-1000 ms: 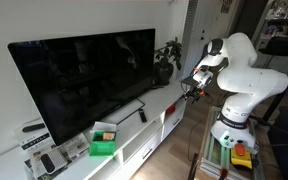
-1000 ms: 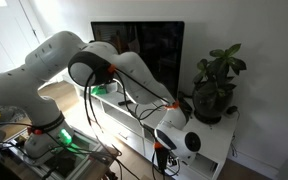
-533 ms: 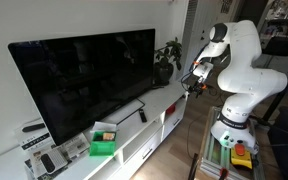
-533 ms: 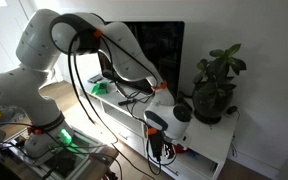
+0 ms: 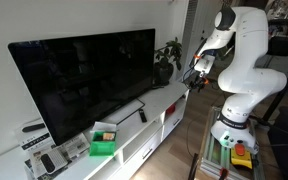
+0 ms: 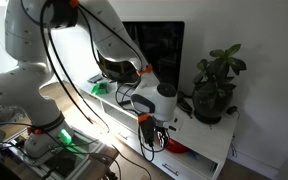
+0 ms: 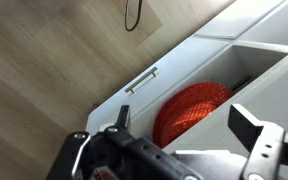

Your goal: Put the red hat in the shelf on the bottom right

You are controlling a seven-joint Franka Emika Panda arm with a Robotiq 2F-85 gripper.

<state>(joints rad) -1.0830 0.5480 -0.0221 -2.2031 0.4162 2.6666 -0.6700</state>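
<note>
Wrist view shows your gripper (image 7: pixel 184 120) released, jaws spread wide and holding nothing, with the red hat (image 7: pixel 196 100) lying straight ahead between them inside the shelf (image 7: pixel 252 62), its long axis slanting along the compartment, so you likely need only back straight out

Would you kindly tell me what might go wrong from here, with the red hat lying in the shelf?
The open gripper hangs right over the hat; a finger might snag the soft fabric if lowered again. The hat seems to sit near the shelf's edge, so it may slide out. The plant stands near the arm; a wide swing might hit it.
</note>
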